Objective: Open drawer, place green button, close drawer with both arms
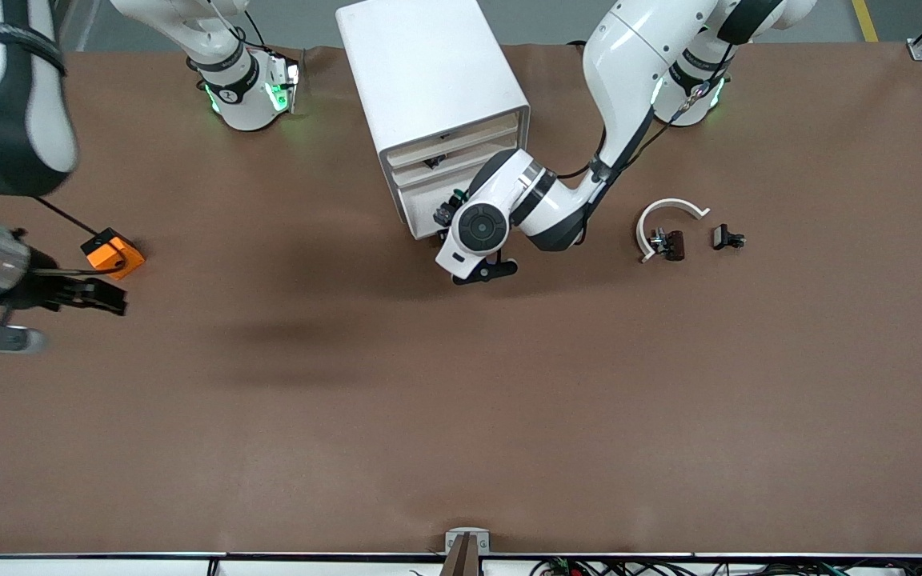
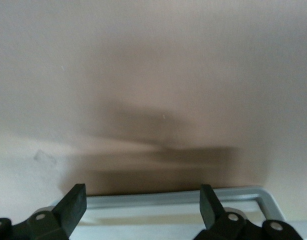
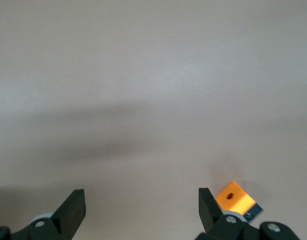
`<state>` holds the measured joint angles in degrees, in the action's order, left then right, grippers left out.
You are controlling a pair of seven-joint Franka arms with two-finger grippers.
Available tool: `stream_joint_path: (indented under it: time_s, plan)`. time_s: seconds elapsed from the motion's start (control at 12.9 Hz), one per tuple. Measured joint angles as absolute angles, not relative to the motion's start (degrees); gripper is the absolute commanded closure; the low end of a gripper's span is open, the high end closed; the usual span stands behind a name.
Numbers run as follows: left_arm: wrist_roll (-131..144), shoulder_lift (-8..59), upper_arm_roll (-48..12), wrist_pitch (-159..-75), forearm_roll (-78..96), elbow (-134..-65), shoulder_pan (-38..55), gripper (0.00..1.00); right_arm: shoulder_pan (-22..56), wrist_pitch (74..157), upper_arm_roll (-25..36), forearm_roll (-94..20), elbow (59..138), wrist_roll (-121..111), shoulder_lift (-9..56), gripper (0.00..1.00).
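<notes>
The white cabinet (image 1: 429, 88) stands near the arms' bases at the middle of the table, its drawer fronts (image 1: 461, 164) facing the front camera. My left gripper (image 1: 447, 218) is low at the bottom drawer. In the left wrist view the left gripper (image 2: 143, 197) is open, and a pale grey drawer rim (image 2: 193, 196) runs across between its fingers. My right gripper (image 1: 118, 298) hovers open and empty over the table at the right arm's end, beside an orange cube (image 1: 113, 254). The right wrist view shows the right gripper (image 3: 142, 200) over bare table. The button is beside my left gripper.
The orange cube (image 3: 233, 196) with a hole lies just past one right fingertip. A white arc (image 1: 669, 210) and two small black parts (image 1: 669, 244) (image 1: 727, 238) lie toward the left arm's end. Brown table spreads wide nearer the front camera.
</notes>
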<state>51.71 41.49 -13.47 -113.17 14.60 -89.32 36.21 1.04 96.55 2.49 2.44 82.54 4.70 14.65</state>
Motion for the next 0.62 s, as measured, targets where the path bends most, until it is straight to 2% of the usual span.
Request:
stream_joint_path:
  time_s: [0.15, 0.62]
  plan:
    - [51.7, 41.5, -14.2, -111.5, 15.8, -89.4, 36.2, 0.00, -0.6, 93.6, 2.5, 2.4, 79.6, 4.2, 14.3, 0.00]
    - [56.2, 42.1, -17.2, -109.3, 17.7, -90.2, 37.0, 0.00, -0.7, 86.4, 1.6, 2.4, 78.4, 4.2, 12.9, 0.00]
